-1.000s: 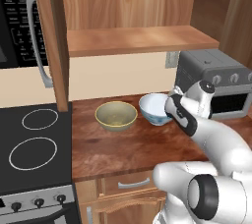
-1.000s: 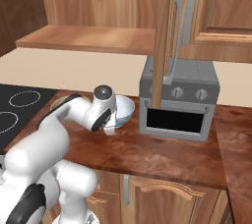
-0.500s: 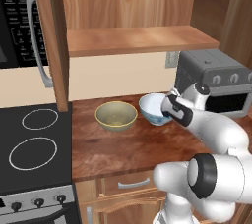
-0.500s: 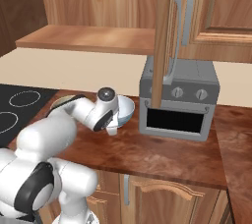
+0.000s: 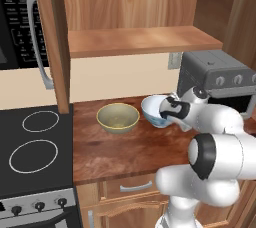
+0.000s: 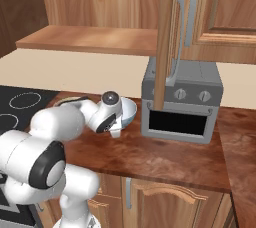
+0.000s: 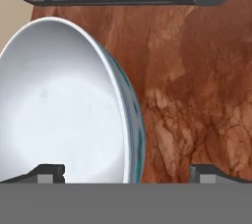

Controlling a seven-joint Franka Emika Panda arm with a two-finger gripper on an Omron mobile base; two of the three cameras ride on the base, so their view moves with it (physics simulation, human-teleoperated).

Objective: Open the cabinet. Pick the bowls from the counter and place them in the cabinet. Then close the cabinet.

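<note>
Hand view: gripper (image 7: 127, 173) straddles white bowl (image 7: 64, 105) rim.

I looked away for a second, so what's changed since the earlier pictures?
The gripper has swung in low to the white bowl, fingertips now straddling its rim, not yet closed. The olive bowl, open cabinet and toaster oven stayed put.

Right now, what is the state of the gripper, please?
Gripper: open, one finger on each side of the rim of the white bowl, not closed on it.
</note>
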